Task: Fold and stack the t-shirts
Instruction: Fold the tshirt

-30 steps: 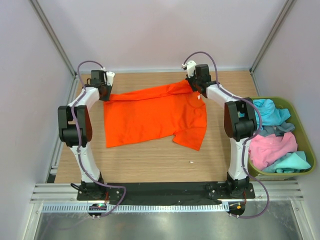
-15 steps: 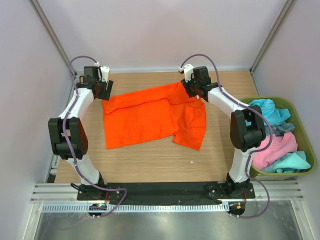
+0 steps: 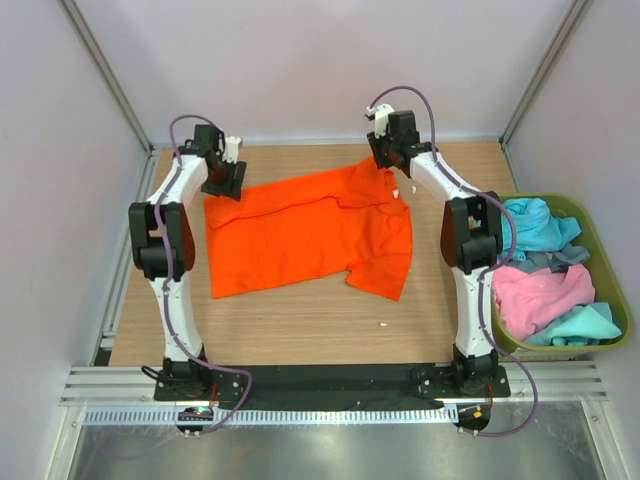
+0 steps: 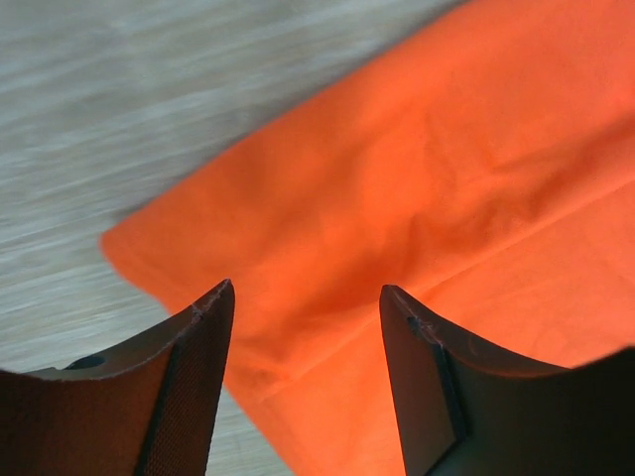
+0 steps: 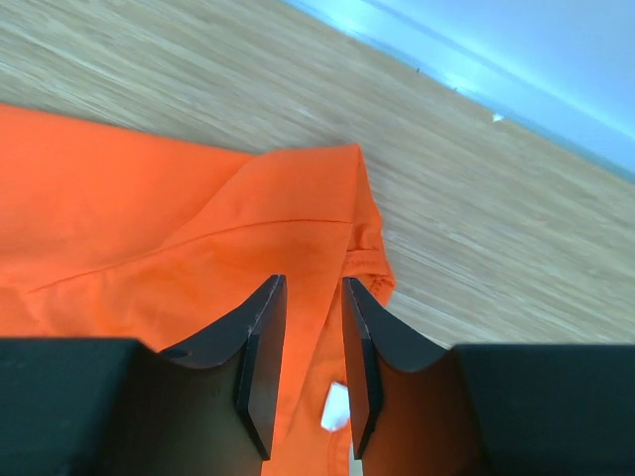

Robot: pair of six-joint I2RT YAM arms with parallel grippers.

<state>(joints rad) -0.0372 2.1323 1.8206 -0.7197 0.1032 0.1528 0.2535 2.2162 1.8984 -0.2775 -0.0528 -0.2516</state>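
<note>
Orange shirt (image 3: 310, 232): one, flat mid-table.
Bin (image 3: 555, 197): one, right edge, heaped shirts (image 3: 545, 295).
Left gripper (image 4: 303, 297): spread, empty, above far-left corner.
Right gripper (image 5: 313, 288): slightly parted, empty, above far-right corner.
Table (image 3: 300, 320): wood showing along near side.

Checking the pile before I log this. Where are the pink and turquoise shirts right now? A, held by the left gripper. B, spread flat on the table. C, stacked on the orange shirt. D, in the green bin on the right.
D: the pink shirt and turquoise shirt lie bunched in the green bin, apart from the orange shirt spread on the table.
</note>
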